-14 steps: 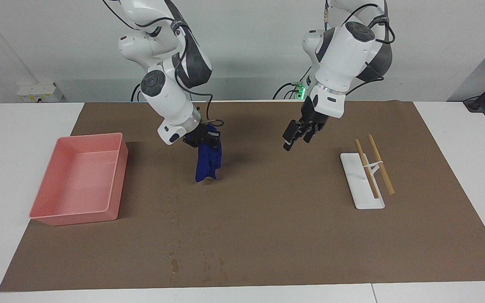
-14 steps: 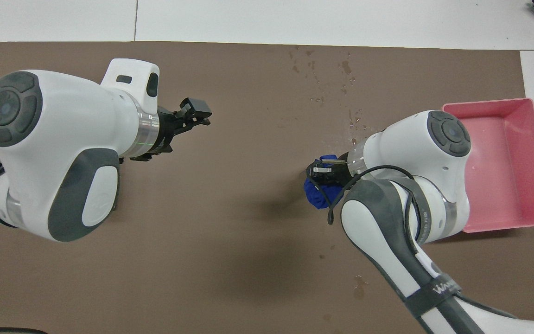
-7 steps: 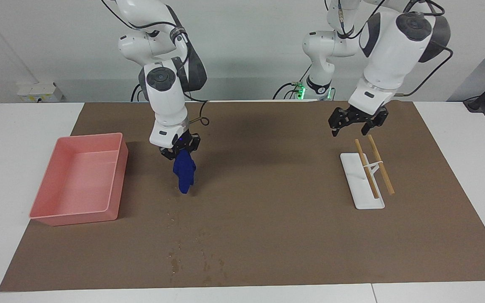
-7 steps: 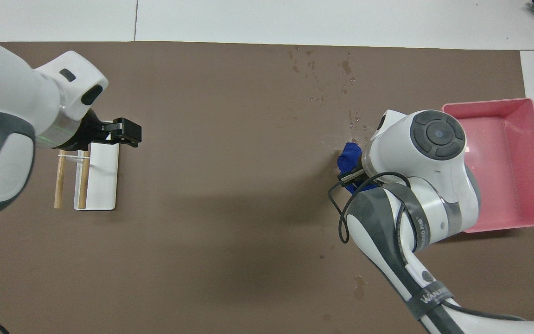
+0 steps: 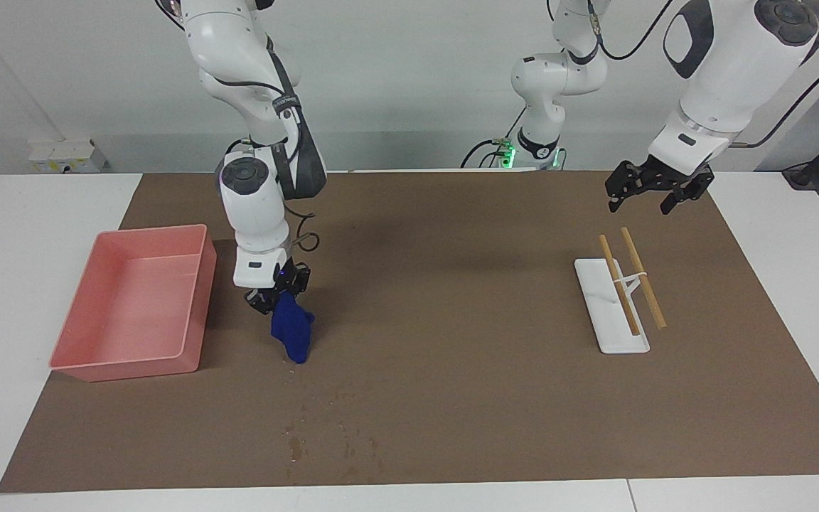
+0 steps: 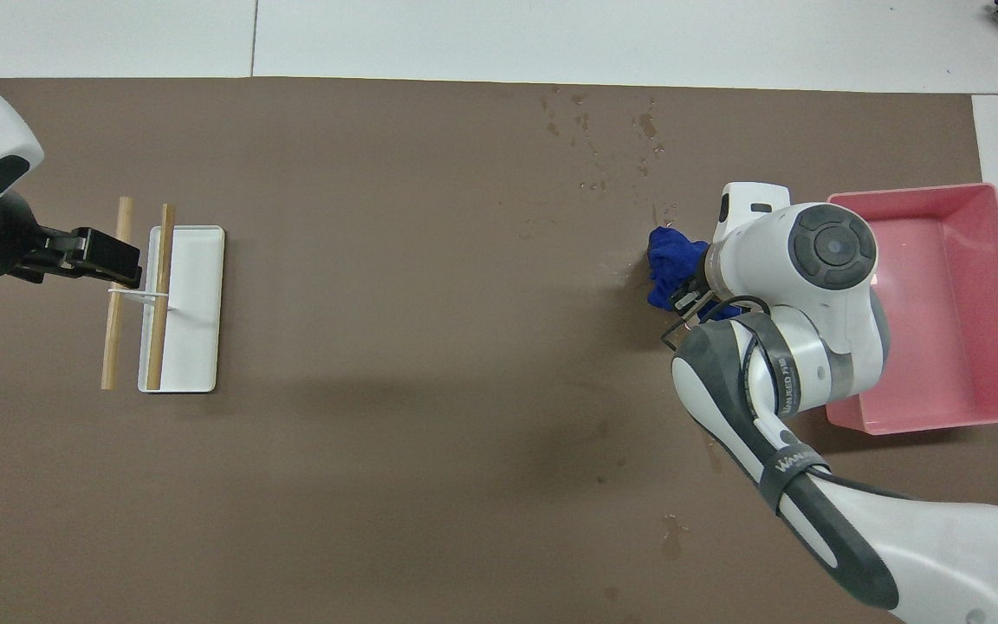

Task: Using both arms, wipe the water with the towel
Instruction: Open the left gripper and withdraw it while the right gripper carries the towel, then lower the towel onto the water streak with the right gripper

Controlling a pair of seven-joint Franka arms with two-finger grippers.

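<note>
The blue towel (image 5: pixel 293 336) hangs bunched from my right gripper (image 5: pixel 272 297), which is shut on its top. The towel's lower tip is at or just above the brown mat (image 5: pixel 452 320), beside the pink tray. In the overhead view the towel (image 6: pixel 670 260) shows next to the right wrist, and the right gripper (image 6: pixel 690 290) is mostly hidden under that wrist. The water (image 5: pixel 324 434) is a scatter of small dark specks farther from the robots than the towel, also seen as water (image 6: pixel 612 139) near the mat's edge. My left gripper (image 5: pixel 640 195) hangs open and empty, raised over the sticks' outer side (image 6: pixel 87 256).
A pink tray (image 5: pixel 153 233) sits toward the right arm's end of the table, close to the towel; its rim (image 6: pixel 915 191) shows from above. A white plate (image 5: pixel 598 299) with two wooden sticks (image 5: pixel 640 277) lies toward the left arm's end.
My right gripper has carried the towel lower and toward the water and the pink tray. My left arm has swung out toward its own end of the table, past the plate.
</note>
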